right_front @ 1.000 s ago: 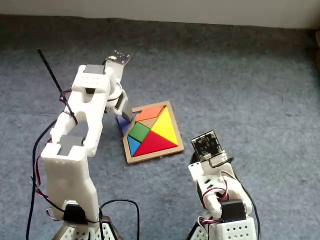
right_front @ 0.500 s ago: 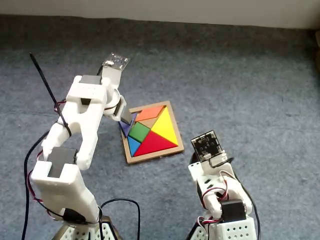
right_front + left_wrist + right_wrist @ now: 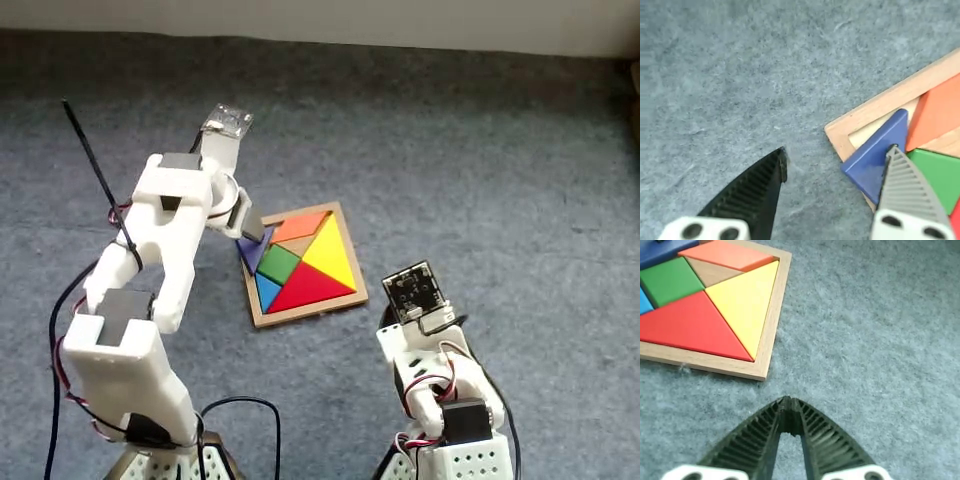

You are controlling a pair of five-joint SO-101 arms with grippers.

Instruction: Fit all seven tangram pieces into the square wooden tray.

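Observation:
The square wooden tray (image 3: 350, 302) lies mid-table and holds red (image 3: 310, 288), yellow (image 3: 332, 256), green (image 3: 277, 264), orange (image 3: 302, 226), light blue (image 3: 266, 290) and tan pieces. A dark blue triangle (image 3: 871, 159) lies tilted over the tray's rim (image 3: 875, 106) at its left corner, partly inside. My left gripper (image 3: 837, 151) is open there, its grey finger (image 3: 900, 180) touching the triangle and its black finger (image 3: 760, 185) over the carpet; it also shows as the left gripper (image 3: 250, 232) from above. My right gripper (image 3: 788, 405) is shut and empty, on the carpet short of the tray (image 3: 774, 330).
Grey-blue carpet covers the table all around the tray. The right arm (image 3: 440, 390) sits folded at the front right, and the left arm (image 3: 150, 280) stretches from the front left. A pale wall edge runs along the back.
The left arm has swung slightly left and its gripper has nudged the dark blue triangle slightly on the tray's rim. The right arm has not moved.

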